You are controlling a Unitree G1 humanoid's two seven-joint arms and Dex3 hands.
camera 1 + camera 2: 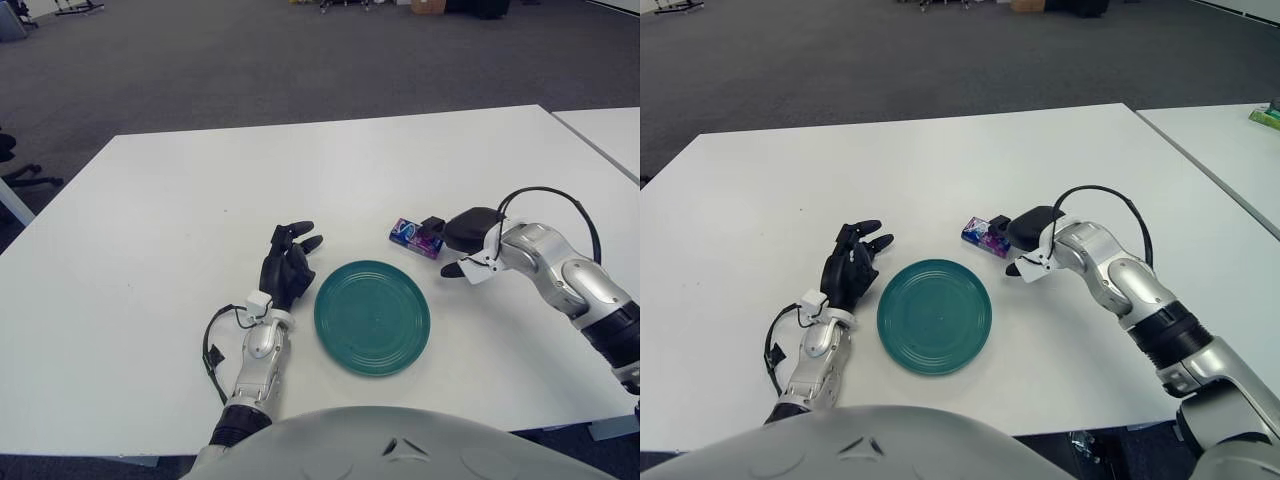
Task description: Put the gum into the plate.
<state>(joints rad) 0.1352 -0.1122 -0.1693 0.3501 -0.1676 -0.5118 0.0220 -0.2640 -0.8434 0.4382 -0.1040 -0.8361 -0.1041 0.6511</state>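
Beside the round green plate (372, 317), the right hand (1025, 240) reached the small blue-purple gum pack (415, 237), fingers seemingly around it but not clearly clenched; it should squeeze squarely before lifting. The left hand (289, 265) showed left of the plate, fingers released.

Tabletop (150, 200): bare white surface across the far half and the whole left side, open to passage. Plate (372, 316): near centre, nothing lying in it, open from above. Left hand (288, 268): just beside the plate's left rim, fingers (303, 229) spread, closing off that side. Gum (416, 237): beyond the plate's far-right rim, a narrow strip of tabletop between them. Right hand (462, 240): at the gum's right end, blocking approach from the right; the gum's left and far sides stand free.
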